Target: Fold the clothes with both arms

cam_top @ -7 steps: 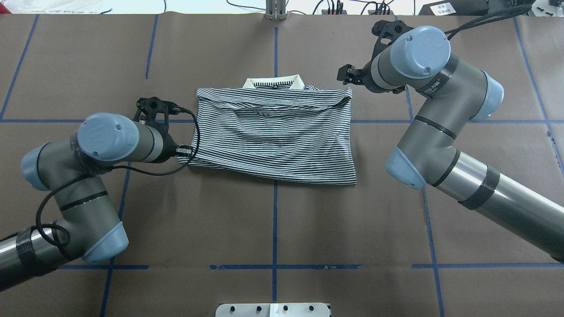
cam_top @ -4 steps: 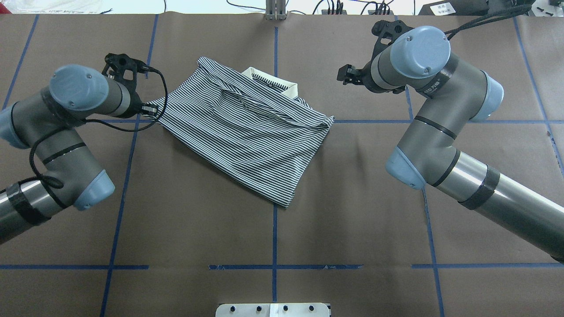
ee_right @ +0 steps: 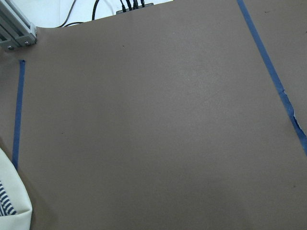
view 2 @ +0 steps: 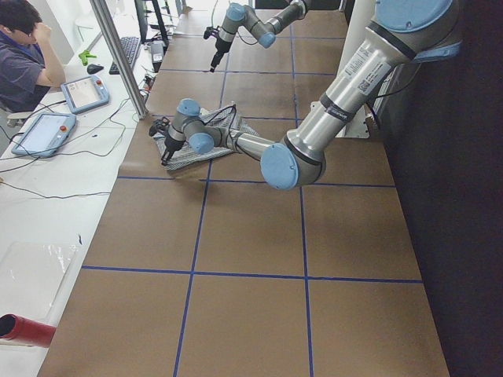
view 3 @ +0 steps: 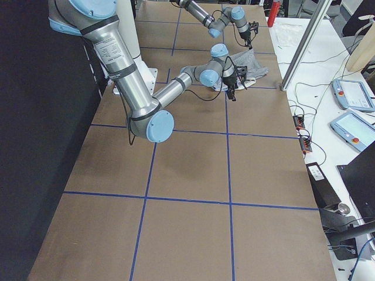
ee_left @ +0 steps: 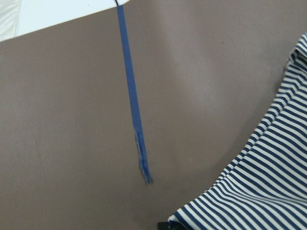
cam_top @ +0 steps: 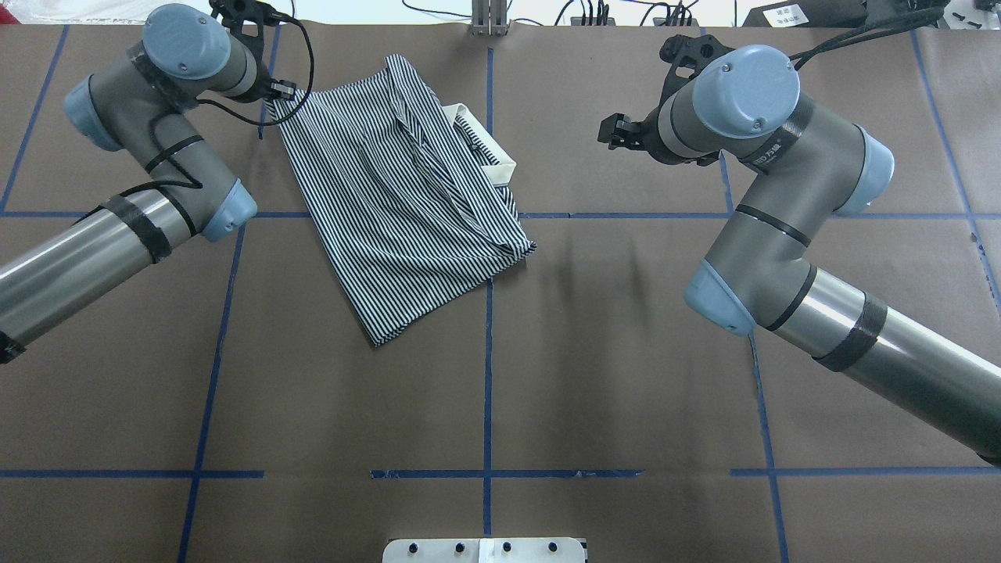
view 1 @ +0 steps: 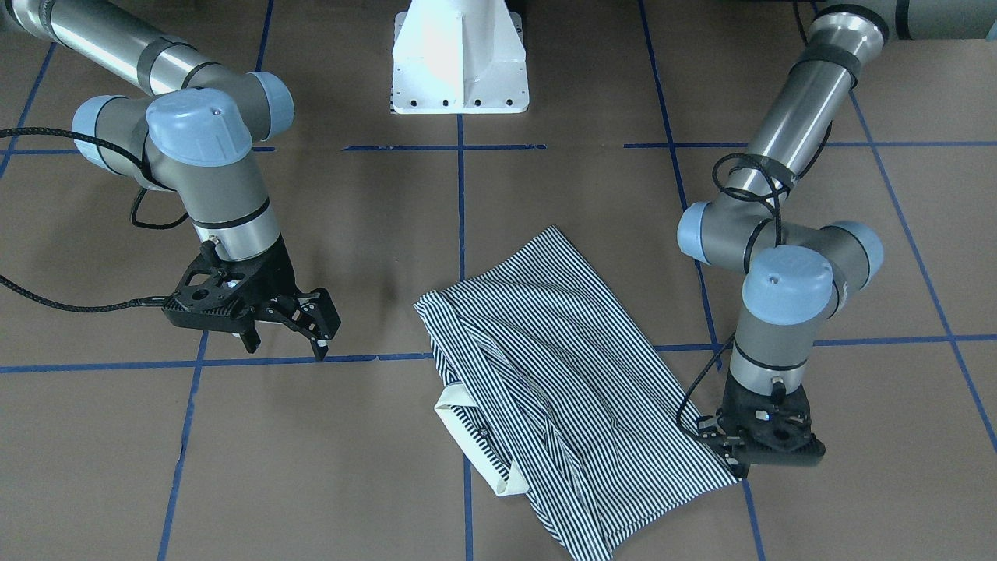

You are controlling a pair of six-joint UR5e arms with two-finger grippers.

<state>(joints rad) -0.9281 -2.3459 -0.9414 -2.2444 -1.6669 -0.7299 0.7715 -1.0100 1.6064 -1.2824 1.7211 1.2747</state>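
The left gripper [view 1: 731, 458] is closed on one corner of the shirt [cam_top: 407, 203], its black fingers pinching the striped cloth at the far side of the table [cam_top: 626, 352]. The right gripper [view 1: 315, 330] hangs above bare table well to the shirt's right, fingers apart and holding nothing. The shirt is folded into a rough rectangle of thin navy-and-white stripes, with a loose crease down its upper layer and the cream collar [cam_top: 489, 145] poking out of one long edge. It lies slanted across the far middle of the table, its free end near the centre tape line [cam_top: 487, 375]. Compared with a moment ago, the left arm has carried its corner farther away from the robot, swinging the shirt round so the collar now faces the robot's right. The right arm has not moved.
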